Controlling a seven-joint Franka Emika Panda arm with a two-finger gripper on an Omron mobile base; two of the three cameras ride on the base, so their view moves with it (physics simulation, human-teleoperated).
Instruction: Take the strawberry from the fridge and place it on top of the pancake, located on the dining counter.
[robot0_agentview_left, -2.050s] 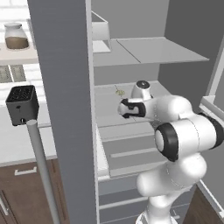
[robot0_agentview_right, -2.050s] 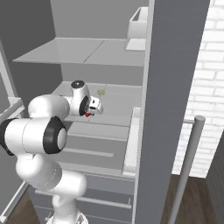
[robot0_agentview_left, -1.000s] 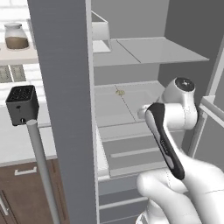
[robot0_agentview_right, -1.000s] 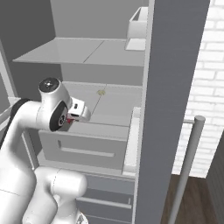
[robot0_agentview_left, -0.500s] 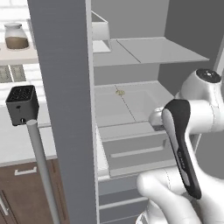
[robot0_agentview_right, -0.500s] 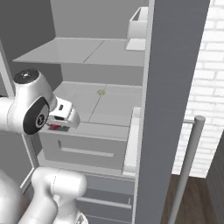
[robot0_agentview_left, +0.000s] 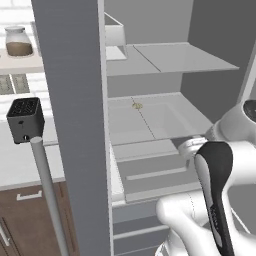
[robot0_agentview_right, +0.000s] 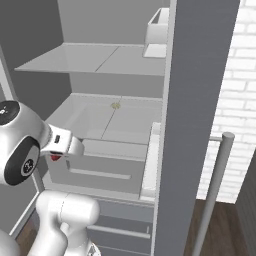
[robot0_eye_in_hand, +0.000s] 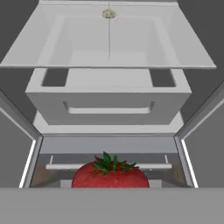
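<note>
Hand view: claw (robot0_agentview_right: 56, 156) grips strawberry (robot0_eye_in_hand: 110, 175) before open fridge (robot0_eye_in_hand: 109, 103); no legible writing.

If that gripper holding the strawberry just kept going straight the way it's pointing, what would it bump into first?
Probably the fridge's grey drawer front, which sits dead ahead in the hand view, below the shelf. Depth is hard to judge. The gripper is shut on the strawberry.

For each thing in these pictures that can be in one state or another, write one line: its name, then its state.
strawberry: held in the gripper, outside the fridge, green leaves up.
gripper: shut on the strawberry, in front of the drawer.
fridge: doors open.
drawer: pulled partly out from under the shelf.
pale speck: lying at the back of the shelf.
jar: upright, lid on.
</note>
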